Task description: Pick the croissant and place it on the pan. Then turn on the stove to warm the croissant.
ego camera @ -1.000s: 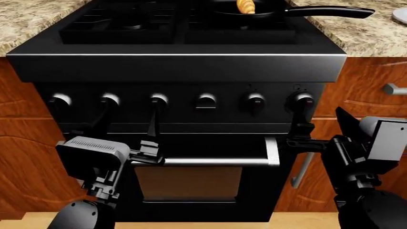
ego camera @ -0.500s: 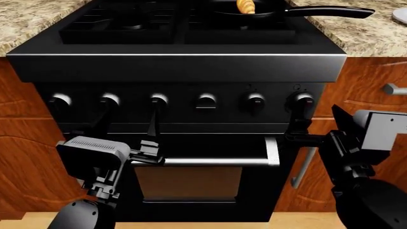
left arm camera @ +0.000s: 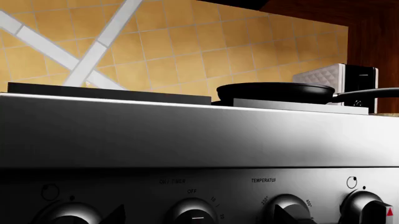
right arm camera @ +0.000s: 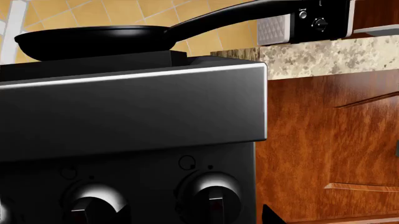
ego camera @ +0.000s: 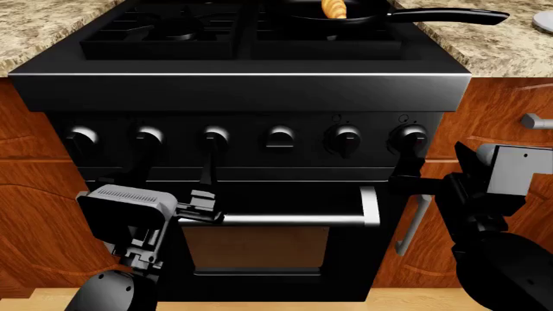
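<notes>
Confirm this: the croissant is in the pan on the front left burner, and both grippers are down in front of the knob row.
Wrong burner. In the head view the croissant lies in the pan on the stove's front right burner, its handle pointing right. The rest holds: the left gripper and right gripper are both down in front of the knobs.

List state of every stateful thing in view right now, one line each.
croissant: lying in the pan
pan: on the stove's front right burner, handle pointing right
stove: no flame visible, oven door closed
rightmost knob: untouched, right end effector just below it
left end effector: below the third knob from the left, open or shut unclear
right end effector: holding nothing visible, open or shut unclear
</notes>
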Available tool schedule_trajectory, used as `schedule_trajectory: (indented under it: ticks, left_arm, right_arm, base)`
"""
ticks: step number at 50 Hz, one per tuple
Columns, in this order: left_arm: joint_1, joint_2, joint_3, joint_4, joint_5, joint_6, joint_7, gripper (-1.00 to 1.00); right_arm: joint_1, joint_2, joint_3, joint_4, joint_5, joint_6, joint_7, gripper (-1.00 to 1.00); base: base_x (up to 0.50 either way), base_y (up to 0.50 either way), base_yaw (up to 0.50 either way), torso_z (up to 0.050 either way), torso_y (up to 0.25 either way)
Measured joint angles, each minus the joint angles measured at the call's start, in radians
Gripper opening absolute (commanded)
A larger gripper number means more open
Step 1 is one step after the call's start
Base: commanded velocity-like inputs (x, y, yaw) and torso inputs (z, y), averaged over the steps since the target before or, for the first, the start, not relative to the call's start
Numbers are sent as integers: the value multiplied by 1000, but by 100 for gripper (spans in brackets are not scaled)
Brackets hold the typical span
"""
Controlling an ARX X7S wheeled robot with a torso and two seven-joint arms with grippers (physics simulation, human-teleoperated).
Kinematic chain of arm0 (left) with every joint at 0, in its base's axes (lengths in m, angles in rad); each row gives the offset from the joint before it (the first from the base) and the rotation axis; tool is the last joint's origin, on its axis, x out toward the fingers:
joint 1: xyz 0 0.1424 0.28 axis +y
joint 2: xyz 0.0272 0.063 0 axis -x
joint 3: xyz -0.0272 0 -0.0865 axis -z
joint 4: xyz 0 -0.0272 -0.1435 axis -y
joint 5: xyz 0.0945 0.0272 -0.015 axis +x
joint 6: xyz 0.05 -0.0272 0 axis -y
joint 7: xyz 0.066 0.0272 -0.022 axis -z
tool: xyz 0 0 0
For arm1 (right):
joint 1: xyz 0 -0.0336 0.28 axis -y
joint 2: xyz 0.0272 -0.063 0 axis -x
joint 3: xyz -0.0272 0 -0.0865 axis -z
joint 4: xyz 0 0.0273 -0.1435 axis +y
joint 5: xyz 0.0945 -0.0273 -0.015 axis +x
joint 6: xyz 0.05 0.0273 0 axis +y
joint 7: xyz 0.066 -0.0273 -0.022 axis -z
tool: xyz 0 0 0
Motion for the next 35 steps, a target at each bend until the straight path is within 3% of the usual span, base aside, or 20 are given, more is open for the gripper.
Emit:
schedule_trajectory:
  ticks: [35]
  left_arm:
    - [-9,-4,2,-8,-17,-6,-6,100]
  right_arm:
    - [55,-38,-16,137,-20,14,-44,100]
  base:
    - [0,0,0,0,0]
